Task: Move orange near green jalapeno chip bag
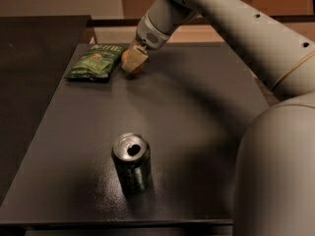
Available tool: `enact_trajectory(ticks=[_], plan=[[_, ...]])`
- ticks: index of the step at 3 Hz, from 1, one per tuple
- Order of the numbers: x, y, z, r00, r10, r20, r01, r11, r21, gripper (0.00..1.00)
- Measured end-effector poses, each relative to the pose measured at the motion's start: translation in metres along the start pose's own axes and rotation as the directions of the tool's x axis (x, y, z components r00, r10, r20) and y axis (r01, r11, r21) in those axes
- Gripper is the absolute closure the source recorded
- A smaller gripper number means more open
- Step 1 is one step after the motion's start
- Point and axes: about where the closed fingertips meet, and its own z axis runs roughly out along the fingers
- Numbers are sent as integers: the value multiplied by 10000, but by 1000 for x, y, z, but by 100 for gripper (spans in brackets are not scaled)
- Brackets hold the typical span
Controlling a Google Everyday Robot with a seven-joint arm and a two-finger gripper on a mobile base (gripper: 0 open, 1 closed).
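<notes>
- The tool [135, 61] is at the far left part of the worktop [197, 112], pointing down and to the left from the end of the arm [231, 18].
- Its pale fingers [139, 58] are closed around the orange [126, 59], which shows as a warm-coloured curve at their left edge; most of the fruit is hidden behind them.
- The orange is low over the worktop. I cannot tell whether it rests on the surface or hangs just above it.
- The orange is just beside the right edge of the bag [95, 62], with a narrow strip of dark worktop between the two.
- The bag lies flat near the far left corner, its white lettering on the far end and the green picture side facing up.
- A dark can [132, 160] stands upright near the front of the worktop, well apart from both bag and orange, with its opened top showing.
- The arm runs in from the upper right, a pale grey tube with small dark holes along it, narrowing to a ribbed wrist just above the tool.
- A large rounded grey part of the robot [275, 171] fills the lower right corner and covers the worktop's right front edge.
- A second dark surface [34, 58] lies to the left of the worktop.
</notes>
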Motion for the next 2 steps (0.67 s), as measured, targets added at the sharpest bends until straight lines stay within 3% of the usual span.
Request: enact_trajectory(ticks=[2], plan=[[-1, -15, 22, 9994, 229, -255, -229, 9997, -8, 59]])
